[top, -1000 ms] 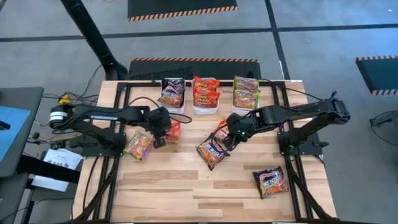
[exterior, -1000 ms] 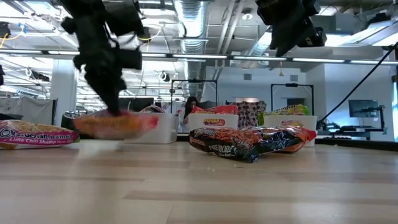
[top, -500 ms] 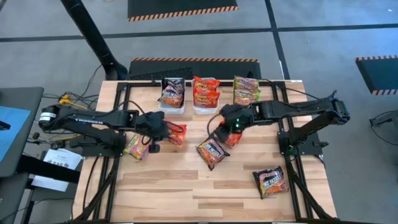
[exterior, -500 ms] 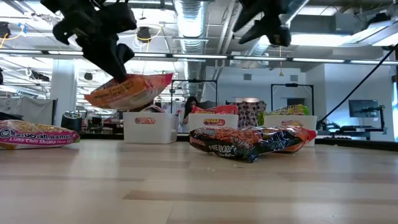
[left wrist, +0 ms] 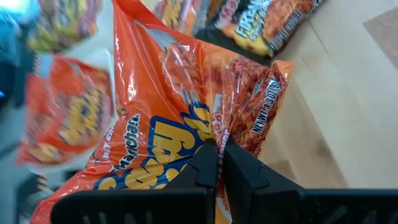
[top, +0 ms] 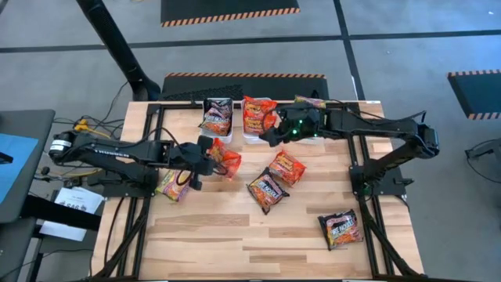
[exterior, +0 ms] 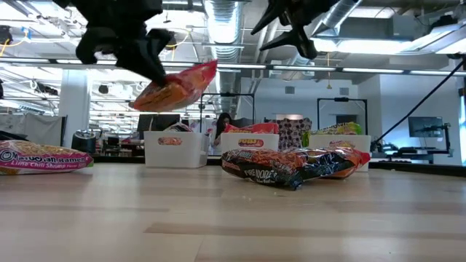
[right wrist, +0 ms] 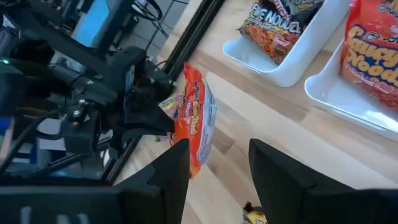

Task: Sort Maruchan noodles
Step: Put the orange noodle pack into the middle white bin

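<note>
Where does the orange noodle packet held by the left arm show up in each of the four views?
High view: orange packet left of centre, pinched in the left tool.
Low view: packet in the air at upper left, above the table.
Left wrist view: packet fills the picture, clamped between the fingers.
Right wrist view: packet mid-picture, edge on.
Shared landmark: the white bin holding a dark packet.

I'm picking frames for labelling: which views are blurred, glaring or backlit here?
Left wrist view: the held orange packet is sharp near the fingers, while the packets behind it at the picture's left smear. Low view: bright ceiling lights backlight both arms into silhouettes; the dark packet on the table reads clearly. High view: even light, no glare. Right wrist view: sharp on the bins.
</note>
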